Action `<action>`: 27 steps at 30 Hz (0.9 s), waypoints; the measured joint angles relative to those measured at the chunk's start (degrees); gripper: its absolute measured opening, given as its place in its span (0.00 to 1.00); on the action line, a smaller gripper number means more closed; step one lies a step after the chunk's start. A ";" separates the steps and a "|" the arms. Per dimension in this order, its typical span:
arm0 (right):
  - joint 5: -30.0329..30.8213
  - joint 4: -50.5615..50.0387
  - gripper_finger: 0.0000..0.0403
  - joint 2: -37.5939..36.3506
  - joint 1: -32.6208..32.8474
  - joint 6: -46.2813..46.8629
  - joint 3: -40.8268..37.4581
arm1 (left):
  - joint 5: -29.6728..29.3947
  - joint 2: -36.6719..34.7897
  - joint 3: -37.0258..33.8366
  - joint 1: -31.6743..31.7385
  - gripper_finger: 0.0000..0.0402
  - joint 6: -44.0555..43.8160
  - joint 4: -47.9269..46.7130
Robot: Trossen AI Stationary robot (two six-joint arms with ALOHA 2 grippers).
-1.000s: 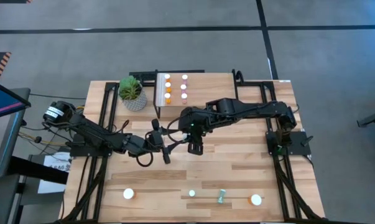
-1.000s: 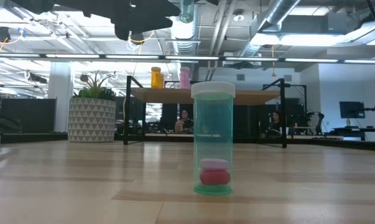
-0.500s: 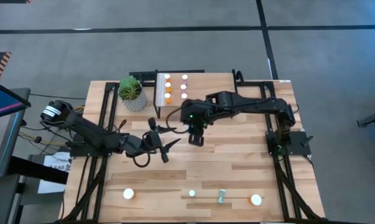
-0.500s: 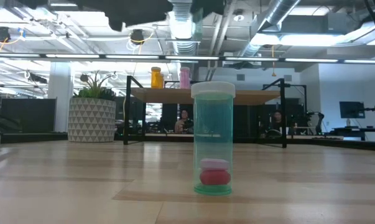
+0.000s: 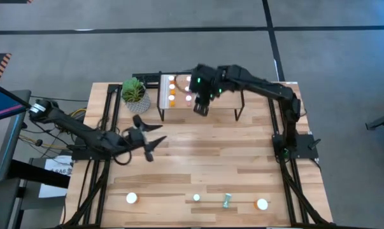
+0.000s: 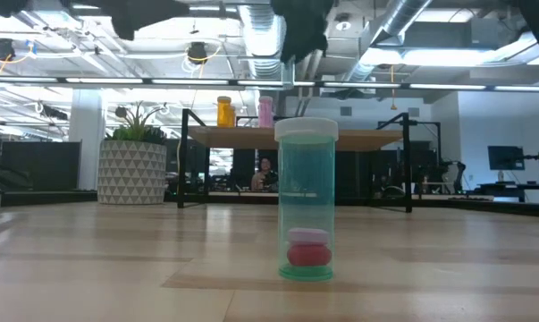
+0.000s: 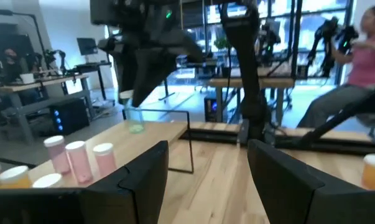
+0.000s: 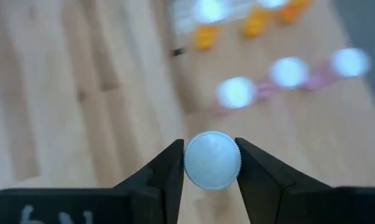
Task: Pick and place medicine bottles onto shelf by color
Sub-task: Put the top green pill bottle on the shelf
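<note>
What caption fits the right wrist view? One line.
Right pincer shut on a white-capped bottle, above the shelf with orange and pink bottles.

Bright even ceiling light; both wrist views blurred, soft shadows

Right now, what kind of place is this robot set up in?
Probably an open-plan lab or office workspace: exposed ceiling ducts overhead, desks with a computer monitor behind the wooden table, and a person at a workstation.
</note>
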 joint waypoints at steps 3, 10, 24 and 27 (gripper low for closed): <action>-1.71 1.10 0.39 0.02 -3.85 -0.84 0.00 | 0.06 -4.42 -2.12 -0.02 0.52 -0.53 -0.80; -5.88 4.20 0.39 0.05 -10.52 -1.76 -4.05 | 0.00 -8.46 -4.17 0.00 0.52 -0.59 -2.50; -10.70 14.32 0.39 -5.32 -14.88 -2.12 -17.36 | 0.02 -8.37 -4.19 0.00 0.52 -3.57 -7.69; -10.90 17.71 0.39 -9.70 -15.71 -1.51 -23.10 | -0.07 -8.37 -4.19 0.00 0.52 -4.06 -8.10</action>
